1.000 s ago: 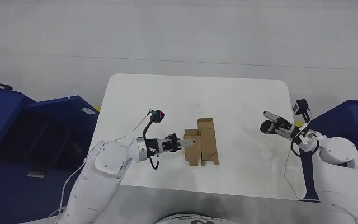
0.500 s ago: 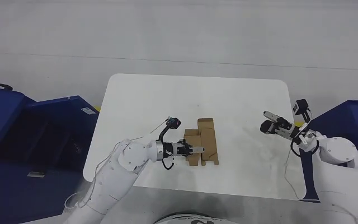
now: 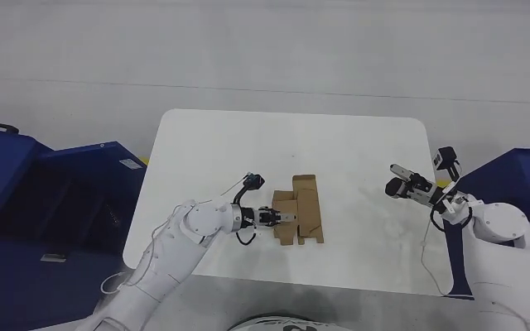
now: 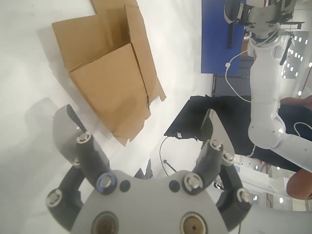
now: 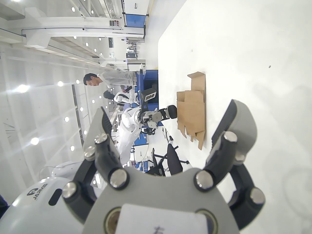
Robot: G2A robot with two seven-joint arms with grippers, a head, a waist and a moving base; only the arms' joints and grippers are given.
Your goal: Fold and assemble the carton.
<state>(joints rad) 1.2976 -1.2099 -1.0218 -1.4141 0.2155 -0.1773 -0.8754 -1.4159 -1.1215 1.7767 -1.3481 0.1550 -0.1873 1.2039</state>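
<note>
Left gripper lowered to carton's edge, centre frame; spread wide, empty. Cardboard looks light, bendy: pinch a flap edge.

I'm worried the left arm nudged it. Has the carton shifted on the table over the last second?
No. The carton lies just as far from the near edge and corners of the table as before.
</note>
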